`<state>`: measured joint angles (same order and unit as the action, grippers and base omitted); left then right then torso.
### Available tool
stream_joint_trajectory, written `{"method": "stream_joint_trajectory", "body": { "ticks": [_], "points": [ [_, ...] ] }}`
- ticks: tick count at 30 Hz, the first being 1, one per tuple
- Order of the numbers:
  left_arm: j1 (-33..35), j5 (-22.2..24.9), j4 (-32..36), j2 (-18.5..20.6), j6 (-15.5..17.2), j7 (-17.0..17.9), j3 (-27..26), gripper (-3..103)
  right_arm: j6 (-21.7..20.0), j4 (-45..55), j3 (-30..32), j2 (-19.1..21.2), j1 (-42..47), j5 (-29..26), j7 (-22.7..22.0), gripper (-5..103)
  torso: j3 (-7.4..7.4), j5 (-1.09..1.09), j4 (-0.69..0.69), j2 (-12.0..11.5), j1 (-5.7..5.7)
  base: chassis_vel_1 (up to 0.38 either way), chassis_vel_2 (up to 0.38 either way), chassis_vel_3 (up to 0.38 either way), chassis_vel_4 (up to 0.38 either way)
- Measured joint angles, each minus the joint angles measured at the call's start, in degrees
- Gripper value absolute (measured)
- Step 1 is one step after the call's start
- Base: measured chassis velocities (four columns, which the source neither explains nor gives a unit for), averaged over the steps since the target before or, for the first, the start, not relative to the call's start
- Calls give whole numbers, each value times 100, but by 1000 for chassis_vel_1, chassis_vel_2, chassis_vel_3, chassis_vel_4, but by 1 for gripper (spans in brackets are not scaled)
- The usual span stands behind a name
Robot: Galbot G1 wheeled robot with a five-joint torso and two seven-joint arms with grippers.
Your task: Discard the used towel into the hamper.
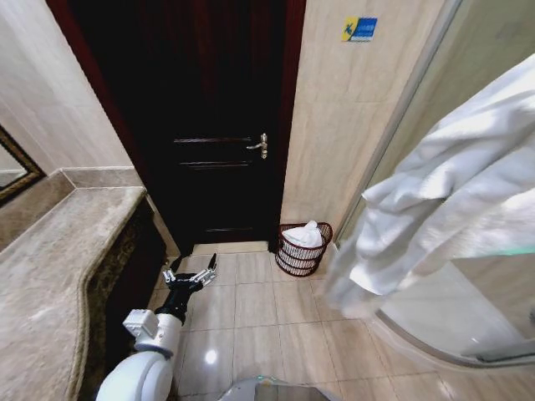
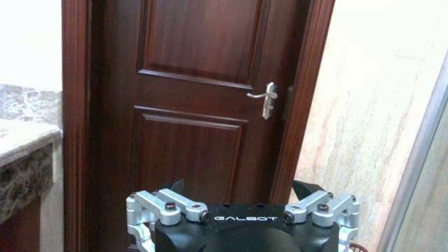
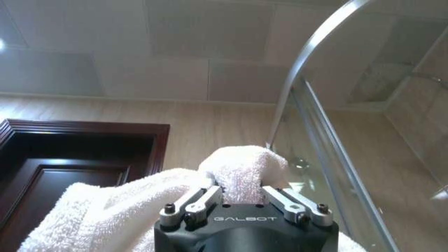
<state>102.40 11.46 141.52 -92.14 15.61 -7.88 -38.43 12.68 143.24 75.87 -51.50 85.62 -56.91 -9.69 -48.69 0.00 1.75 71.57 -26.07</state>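
I have the towel (image 3: 238,176) pinched between the right gripper (image 3: 242,202) fingers, held high beside the shower glass (image 3: 329,157), its loose folds hanging below the gripper. The hamper (image 1: 303,249) sits well below and ahead of it, on the floor tiles (image 1: 267,309) by the door (image 1: 209,125), and seems to hold some white cloth already. So I'm mid-carry. Next I need to bring the right gripper over the rim before letting go. My left gripper (image 1: 190,275) hangs low, fingers spread, idle.
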Motion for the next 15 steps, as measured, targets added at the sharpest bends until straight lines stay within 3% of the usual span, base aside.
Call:
{"method": "stream_joint_trajectory", "body": {
  "ticks": [15],
  "points": [
    [0,0,0,1,0,0,-1,100,3,-1,-436,-263,57,145,386,13,0,0,0,0,0,-3,-4,3,2]
  ]
}}
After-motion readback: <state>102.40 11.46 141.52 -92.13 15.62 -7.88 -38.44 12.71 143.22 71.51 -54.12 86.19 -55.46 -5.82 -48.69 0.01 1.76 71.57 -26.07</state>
